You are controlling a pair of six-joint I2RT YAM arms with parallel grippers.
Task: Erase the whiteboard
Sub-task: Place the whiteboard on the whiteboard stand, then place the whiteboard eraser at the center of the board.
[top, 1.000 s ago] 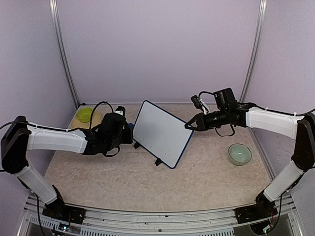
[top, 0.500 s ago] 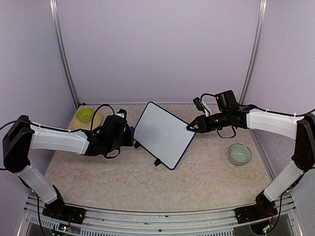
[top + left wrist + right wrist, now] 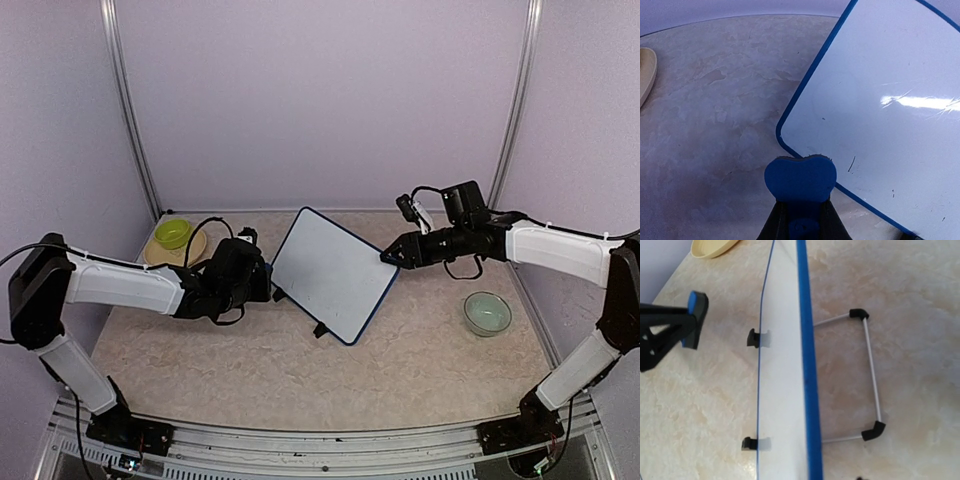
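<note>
The small white, blue-framed whiteboard [image 3: 332, 272] stands tilted at centre frame, almost clean. Left gripper [image 3: 801, 212] clamps a rounded blue eraser block [image 3: 799, 179] at its lower-left corner — press flat, sweep the specks. Right gripper [image 3: 388, 257] sits at the upper-right edge — partly open.

The whiteboard [image 3: 880, 110] runs off the left wrist view at 3 o'clock. The base of the blue block [image 3: 800, 177] hides between the fingers of the left gripper [image 3: 801, 215]. On the right gripper [image 3: 385, 256], the jaws are partly open.
</note>
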